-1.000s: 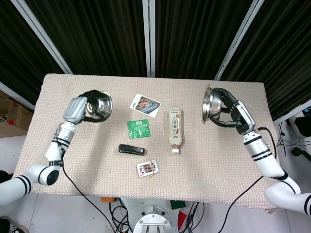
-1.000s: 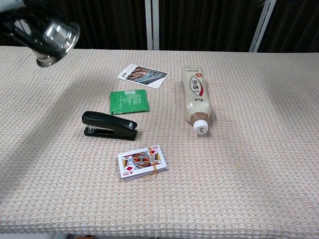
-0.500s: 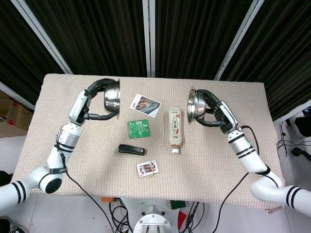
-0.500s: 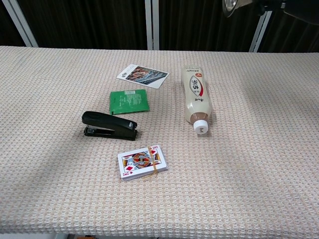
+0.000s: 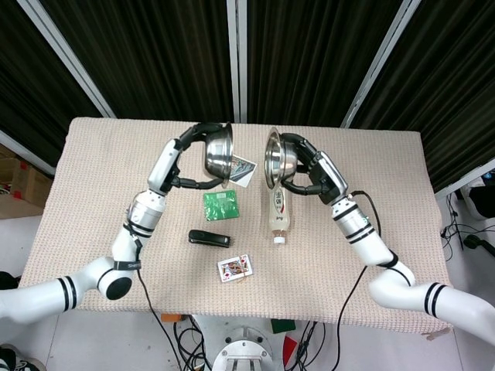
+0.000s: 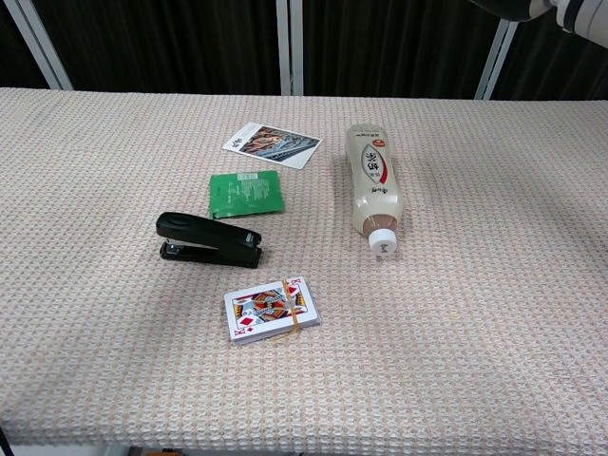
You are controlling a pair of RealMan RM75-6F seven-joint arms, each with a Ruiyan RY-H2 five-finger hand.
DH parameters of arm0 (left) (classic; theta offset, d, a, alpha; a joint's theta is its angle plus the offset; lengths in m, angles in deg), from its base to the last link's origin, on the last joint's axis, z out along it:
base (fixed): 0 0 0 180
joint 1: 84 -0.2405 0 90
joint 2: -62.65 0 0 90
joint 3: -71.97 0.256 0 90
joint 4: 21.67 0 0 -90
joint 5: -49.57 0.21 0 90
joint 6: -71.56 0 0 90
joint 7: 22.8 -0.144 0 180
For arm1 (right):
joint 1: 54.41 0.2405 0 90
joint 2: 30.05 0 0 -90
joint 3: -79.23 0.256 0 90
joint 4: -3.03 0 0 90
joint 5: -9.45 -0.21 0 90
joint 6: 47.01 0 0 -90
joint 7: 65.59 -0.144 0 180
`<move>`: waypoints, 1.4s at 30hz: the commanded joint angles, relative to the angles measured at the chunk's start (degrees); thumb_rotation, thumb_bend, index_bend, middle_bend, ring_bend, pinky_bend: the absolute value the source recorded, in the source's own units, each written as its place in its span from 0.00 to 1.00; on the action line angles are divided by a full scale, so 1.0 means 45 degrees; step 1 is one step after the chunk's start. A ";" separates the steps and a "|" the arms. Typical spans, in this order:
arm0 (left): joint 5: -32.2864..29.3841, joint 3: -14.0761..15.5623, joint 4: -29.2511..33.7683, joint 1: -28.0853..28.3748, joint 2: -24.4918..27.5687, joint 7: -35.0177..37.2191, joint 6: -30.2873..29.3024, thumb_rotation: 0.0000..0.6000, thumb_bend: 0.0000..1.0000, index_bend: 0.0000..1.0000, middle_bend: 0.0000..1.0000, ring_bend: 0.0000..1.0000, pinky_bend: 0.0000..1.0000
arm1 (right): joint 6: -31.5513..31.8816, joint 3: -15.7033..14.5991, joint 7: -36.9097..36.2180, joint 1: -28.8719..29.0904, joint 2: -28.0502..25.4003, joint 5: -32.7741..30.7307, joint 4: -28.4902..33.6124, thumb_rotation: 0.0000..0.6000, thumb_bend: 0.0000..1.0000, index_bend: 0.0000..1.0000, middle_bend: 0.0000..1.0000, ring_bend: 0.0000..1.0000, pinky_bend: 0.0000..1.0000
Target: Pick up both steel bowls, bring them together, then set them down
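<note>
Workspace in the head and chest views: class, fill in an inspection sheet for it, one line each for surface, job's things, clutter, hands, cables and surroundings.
Surface: table covered by a beige woven cloth.
Job's things: left steel bowl and right steel bowl, both lifted, tilted on edge, close together but apart.
Clutter: sauce bottle lying on its side, black stapler, green packet, photo card, banded playing cards.
Hands: left hand holds the left steel bowl, right hand holds the right steel bowl, fingers wrapped around each.
Cables: black cables hang below the table's front edge.
Surroundings: dark curtains behind, cardboard box on the floor.
</note>
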 commanded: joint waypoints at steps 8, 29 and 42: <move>-0.0754 -0.0531 0.0171 0.0850 -0.0895 -0.1982 -0.0269 1.00 0.16 0.59 0.55 0.46 0.73 | 0.0213 0.0386 0.0268 0.0455 0.0935 -0.0281 -0.0304 1.00 0.22 0.59 0.53 0.51 0.66; -0.0940 -0.0256 -0.0364 0.0895 -0.1846 -0.2335 -0.0618 1.00 0.17 0.59 0.55 0.46 0.73 | 0.0322 0.0376 0.0007 0.0410 0.1481 -0.0546 -0.0909 1.00 0.22 0.59 0.53 0.51 0.66; -0.0857 -0.0388 -0.0804 0.1301 -0.2247 -0.2244 -0.0336 1.00 0.17 0.59 0.55 0.46 0.72 | 0.0018 0.0493 -0.0044 0.0873 0.1916 -0.0377 -0.1121 1.00 0.22 0.59 0.53 0.51 0.66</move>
